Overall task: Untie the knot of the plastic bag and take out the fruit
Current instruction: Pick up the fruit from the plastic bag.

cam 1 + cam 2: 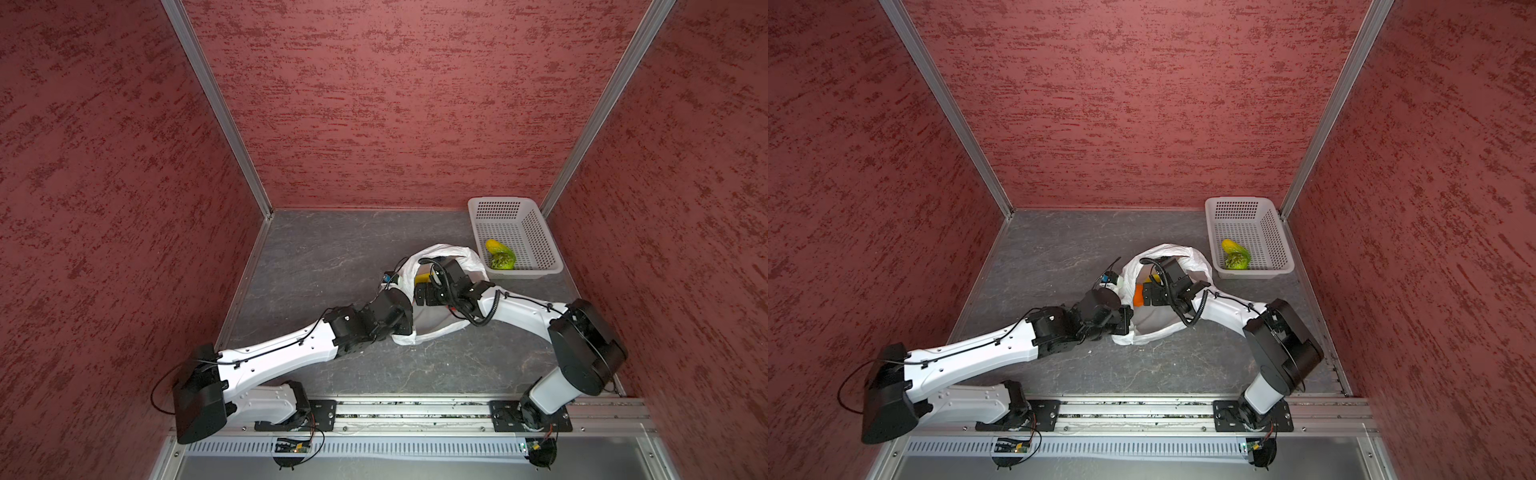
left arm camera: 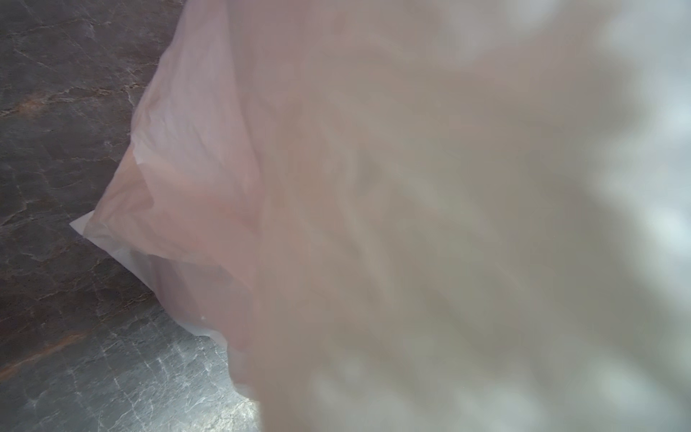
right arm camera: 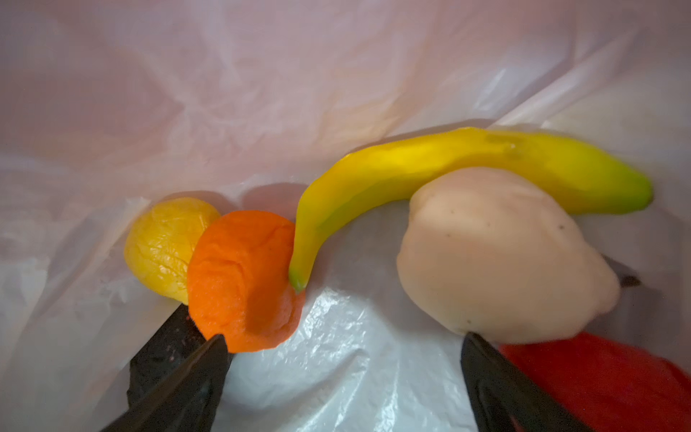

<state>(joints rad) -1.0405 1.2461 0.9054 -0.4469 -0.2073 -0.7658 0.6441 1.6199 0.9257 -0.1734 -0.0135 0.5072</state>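
Seen in both top views, a translucent white plastic bag lies with its mouth agape near the middle of the grey bench, fruit showing inside. The left pincer is clamped tight on the bag's rim at 9 o'clock, the film draped so close over the left wrist camera that its fingers are hidden. The right pincer, reaching in from 4 o'clock, stands spread wide inside the bag and holds nothing. One fingertip touches an orange piece, the other meets a whitish piece. A round yellow piece touches the orange one, a banana rests its tip on the orange piece and curves behind the whitish one, and a red piece lies just beside the whitish one. At 1 o'clock from the bag, in the bench's far corner, a white perforated basket holds a yellow-green piece touching a knobbly green piece.
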